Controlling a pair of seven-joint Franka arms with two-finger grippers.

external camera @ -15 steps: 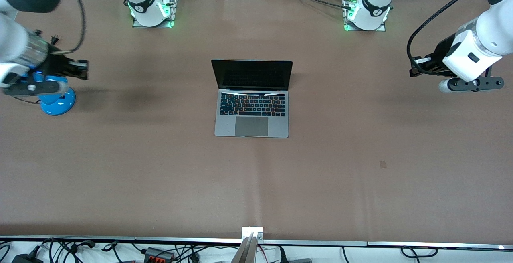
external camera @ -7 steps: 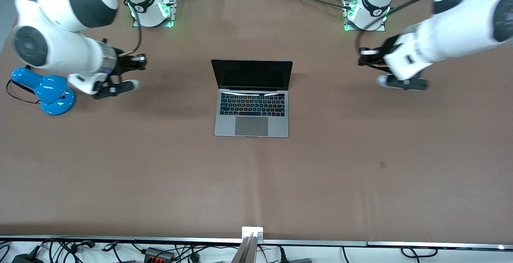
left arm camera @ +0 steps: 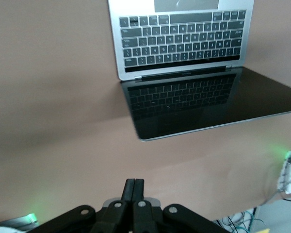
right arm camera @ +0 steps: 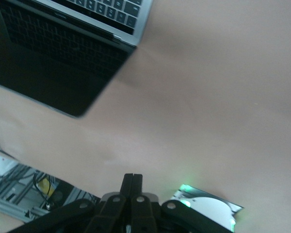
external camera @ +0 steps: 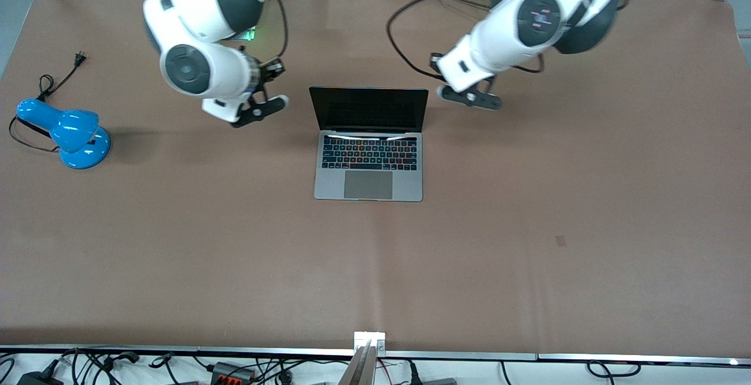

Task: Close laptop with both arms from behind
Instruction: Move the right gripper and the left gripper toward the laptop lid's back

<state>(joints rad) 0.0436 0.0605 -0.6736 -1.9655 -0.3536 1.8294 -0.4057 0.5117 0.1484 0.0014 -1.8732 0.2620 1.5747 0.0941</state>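
The grey laptop stands open in the middle of the table, its black screen upright and facing the front camera. My right gripper is shut and empty, over the table beside the screen toward the right arm's end. My left gripper is shut and empty, over the table beside the screen toward the left arm's end. The left wrist view shows the shut left gripper with the laptop apart from it. The right wrist view shows the shut right gripper and a corner of the laptop.
A blue desk lamp with a black cord and plug lies at the right arm's end of the table. The brown table stretches wide around the laptop. Cables lie along the front edge.
Both arms have swung in from the table's ends toward the laptop. Their grippers now hang close to the two sides of the screen. The laptop has not moved.
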